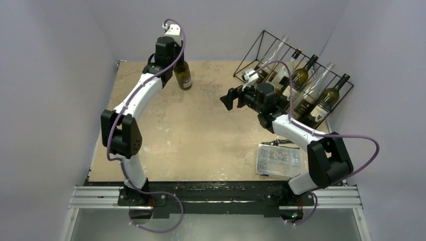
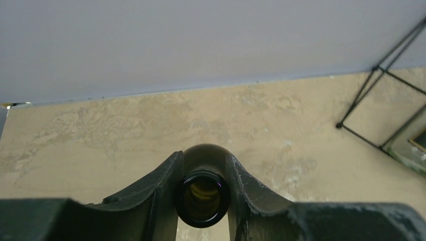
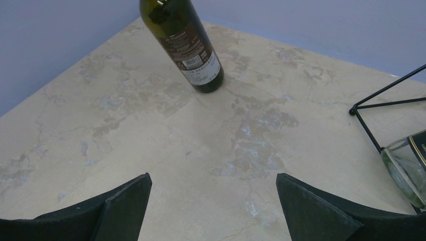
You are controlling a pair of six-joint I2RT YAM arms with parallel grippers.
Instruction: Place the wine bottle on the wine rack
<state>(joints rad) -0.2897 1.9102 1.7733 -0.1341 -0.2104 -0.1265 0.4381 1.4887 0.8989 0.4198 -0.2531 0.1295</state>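
Observation:
A dark green wine bottle (image 1: 183,74) with a pale label stands upright at the far left of the table. My left gripper (image 1: 174,56) is shut on its neck from the side; in the left wrist view the bottle's open mouth (image 2: 202,198) sits between the fingers. The bottle also shows in the right wrist view (image 3: 183,42). The black wire wine rack (image 1: 296,75) stands at the far right with several bottles lying in it. My right gripper (image 1: 230,98) is open and empty over the table's middle, left of the rack, its fingertips (image 3: 131,193) wide apart.
A small clear plastic parts box (image 1: 279,159) lies on the table near the right arm's base. Purple walls close the table on the left, back and right. The rack's corner (image 2: 382,108) and a clear bottle (image 3: 407,163) show at the wrist views' right edges.

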